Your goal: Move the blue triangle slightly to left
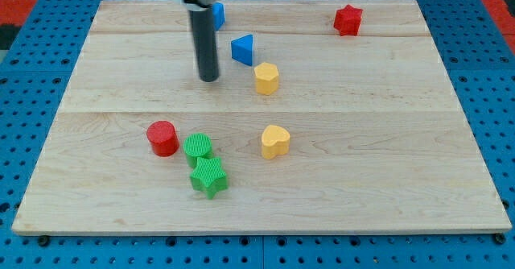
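The blue triangle (242, 49) sits on the wooden board (386, 140) in the upper middle. My tip (209, 79) rests on the board to the lower left of the blue triangle, a short gap away. A yellow block (266, 78) lies just to the lower right of the triangle. A second blue block (218, 14) shows partly behind the rod near the view's top.
A red star (348, 19) is at the top right. A yellow heart (275, 141) is at the centre. A red cylinder (162, 138), a green cylinder (198, 148) and a green star (209, 177) cluster at the lower left.
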{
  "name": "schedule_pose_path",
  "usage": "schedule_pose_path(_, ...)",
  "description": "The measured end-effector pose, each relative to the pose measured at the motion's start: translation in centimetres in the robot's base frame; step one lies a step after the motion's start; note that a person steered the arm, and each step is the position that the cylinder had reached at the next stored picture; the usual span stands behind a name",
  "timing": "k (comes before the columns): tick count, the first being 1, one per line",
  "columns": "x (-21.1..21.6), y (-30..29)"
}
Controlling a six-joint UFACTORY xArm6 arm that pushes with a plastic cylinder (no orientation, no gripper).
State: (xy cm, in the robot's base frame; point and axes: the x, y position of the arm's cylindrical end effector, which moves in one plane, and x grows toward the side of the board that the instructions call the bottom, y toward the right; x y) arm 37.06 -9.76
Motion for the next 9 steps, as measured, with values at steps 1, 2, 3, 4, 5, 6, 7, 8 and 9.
schedule_pose_path(1,-3.5,-0.7)
schedule_pose_path(2,-6.9,-0.2)
schedule_pose_path(3,-8.0,3.0)
schedule_pose_path(4,-9.4,5.8)
schedule_pose_path(5,-9.8,8.7)
schedule_pose_path(6,-8.2,10.7)
schedule_pose_path(7,-6.6,10.9)
schedule_pose_path(8,-6.0,11.1)
schedule_pose_path(9,-5.8,11.1)
